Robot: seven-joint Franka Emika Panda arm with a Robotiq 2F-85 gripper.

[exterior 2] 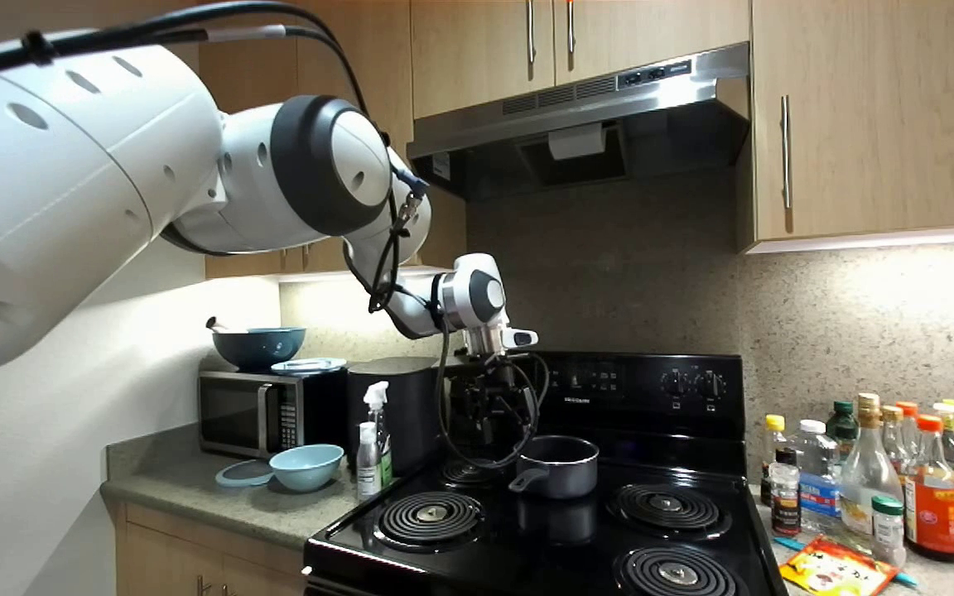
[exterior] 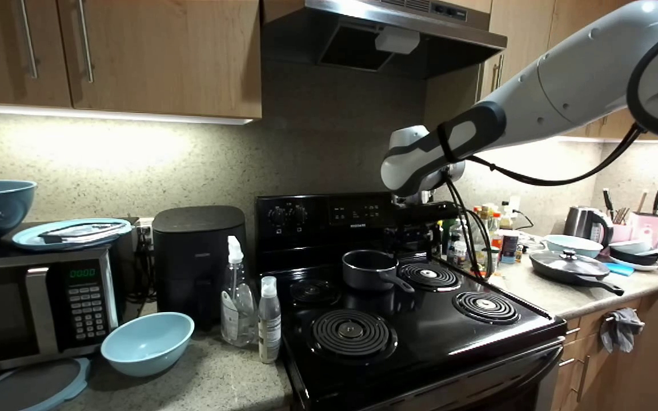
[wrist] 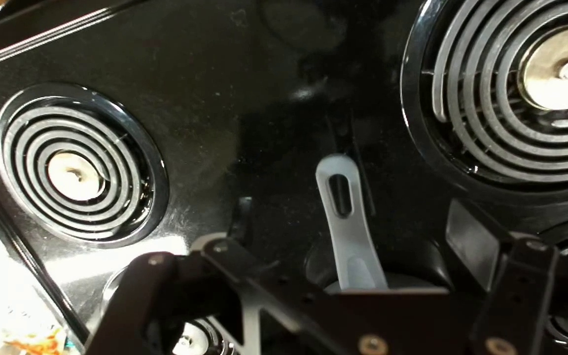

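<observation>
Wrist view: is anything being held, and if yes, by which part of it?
Nothing is held: the jaws stand open, and the pot handle shows between them with a gap on each side.

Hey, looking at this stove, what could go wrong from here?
The pot stands on smooth stovetop between the burners, so a nudge from the open gripper might slide or turn it. A cable hangs in a low loop near the gripper and could snag the pot's handle. Bottles crowd beside the stovetop; a wide sideways swing might topple some.
</observation>
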